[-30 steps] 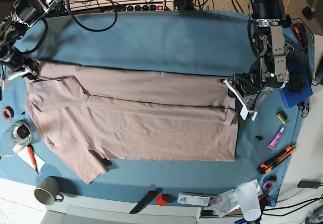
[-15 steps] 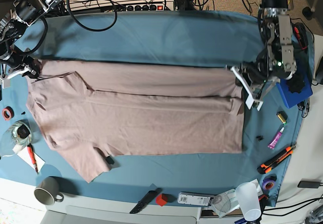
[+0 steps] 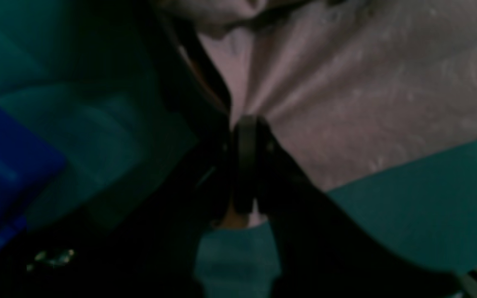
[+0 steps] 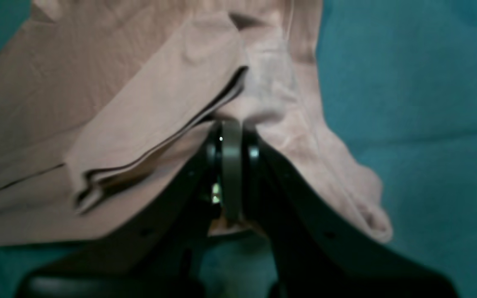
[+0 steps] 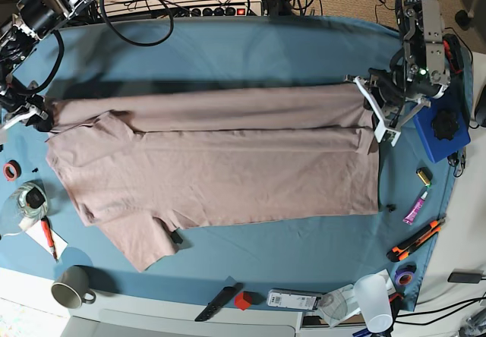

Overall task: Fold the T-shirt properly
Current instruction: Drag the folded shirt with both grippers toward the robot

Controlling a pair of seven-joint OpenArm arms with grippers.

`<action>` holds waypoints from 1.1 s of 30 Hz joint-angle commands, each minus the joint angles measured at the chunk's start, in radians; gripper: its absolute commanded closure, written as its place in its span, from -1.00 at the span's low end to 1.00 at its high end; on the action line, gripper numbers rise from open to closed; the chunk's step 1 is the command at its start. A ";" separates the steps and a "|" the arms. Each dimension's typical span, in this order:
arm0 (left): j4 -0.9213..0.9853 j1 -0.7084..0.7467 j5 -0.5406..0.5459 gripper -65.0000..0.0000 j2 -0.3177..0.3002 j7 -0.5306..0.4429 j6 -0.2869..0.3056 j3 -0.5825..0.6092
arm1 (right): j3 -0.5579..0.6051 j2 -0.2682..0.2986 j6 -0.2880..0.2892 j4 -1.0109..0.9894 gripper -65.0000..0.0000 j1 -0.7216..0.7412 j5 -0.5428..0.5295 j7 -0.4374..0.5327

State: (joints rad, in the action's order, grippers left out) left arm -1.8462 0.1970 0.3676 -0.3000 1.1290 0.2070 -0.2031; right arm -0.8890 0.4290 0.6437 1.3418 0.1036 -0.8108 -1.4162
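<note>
Since a second ago the T-shirt (image 5: pixel 220 174) has travelled toward the far side of the blue-teal cloth (image 5: pixel 250 56) and to the base view's right: its hem edge, which lay short of the left gripper (image 5: pixel 377 113), now sits stretched out past the earlier line, and the folded top band looks flatter and straighter. Left gripper has risen with it. Left wrist view: jaws pressed together on a pinch of pink fabric (image 3: pixel 346 95), pleats fanning out from the pinch, so cloth is under tension. Right wrist view: right gripper (image 4: pixel 231 136) likewise closed on a bunched fold near the sleeve and shoulder, layered edges (image 4: pixel 147 157) visible just beside it. In the base view the right gripper (image 5: pixel 34 117) sits at the shirt's opposite end, partly hidden by cabling. Judgement: the two holds at opposite ends of one long fold line serve to keep that edge taut while the doubled strip is dragged and laid square. Lower sleeve (image 5: pixel 140 242) is not yet tucked; folding looks early to midway. Risk: fabric slipping from either pinch.
</note>
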 commanded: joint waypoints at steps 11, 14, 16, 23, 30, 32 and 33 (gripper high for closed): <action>-0.026 0.103 0.106 1.00 -0.050 0.032 0.031 -0.116 | -0.007 0.025 -0.016 0.020 1.00 -0.159 -0.092 0.020; -0.053 0.137 0.105 1.00 -0.050 0.036 0.042 -0.116 | -0.007 0.025 -0.016 0.020 1.00 -0.190 -0.129 0.020; -0.089 0.162 0.105 1.00 -0.050 0.034 0.041 -0.116 | -0.007 0.021 -0.016 0.028 1.00 -0.209 -0.139 0.020; -0.208 0.250 0.058 1.00 -0.050 0.013 0.042 -0.116 | -0.007 -0.056 -0.015 0.221 1.00 -0.310 -0.130 0.020; -0.226 0.269 0.048 1.00 -0.050 0.008 0.042 -0.116 | -0.007 -0.088 -0.015 0.274 1.00 -0.333 -0.080 0.020; -0.226 0.275 0.048 1.00 -0.052 0.009 0.042 -0.116 | -0.008 -0.085 -0.015 0.274 1.00 -0.349 -0.094 0.020; -0.226 0.280 0.048 1.00 -0.052 0.008 0.042 -0.116 | -0.008 -0.085 -0.015 0.275 1.00 -0.358 -0.101 0.020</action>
State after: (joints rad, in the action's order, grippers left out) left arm -2.0552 0.4736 0.4229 -0.3363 1.1431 0.2516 -0.3126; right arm -0.8894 0.3183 0.6266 1.5982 -0.2558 -0.8925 -1.4101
